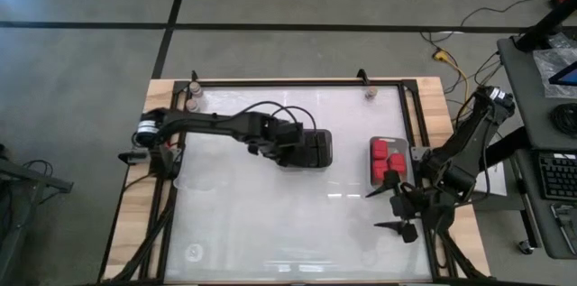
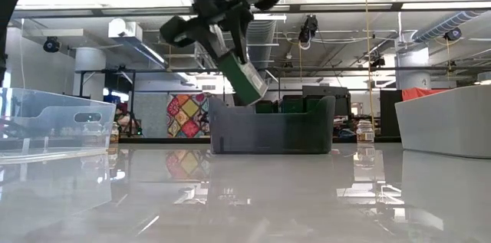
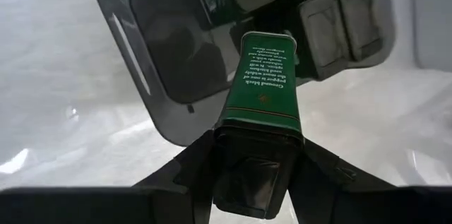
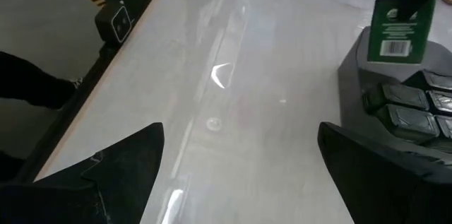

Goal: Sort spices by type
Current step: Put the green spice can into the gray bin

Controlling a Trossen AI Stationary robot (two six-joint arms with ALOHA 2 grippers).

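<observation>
Low view: glossy white table (image 2: 253, 197), left hand (image 2: 244, 74) pinching green tin (image 2: 247, 80), workshop behind.

Left hand (image 2: 244, 74) plainly visible above its green tin (image 3: 263, 86); tin's label too small.

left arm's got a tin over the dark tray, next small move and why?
Probably lower it a little and release. The left gripper holds a green-labelled tin tilted above the dark tray, over an open slot beside the tins already inside. The right gripper waits open, off to the side.
</observation>
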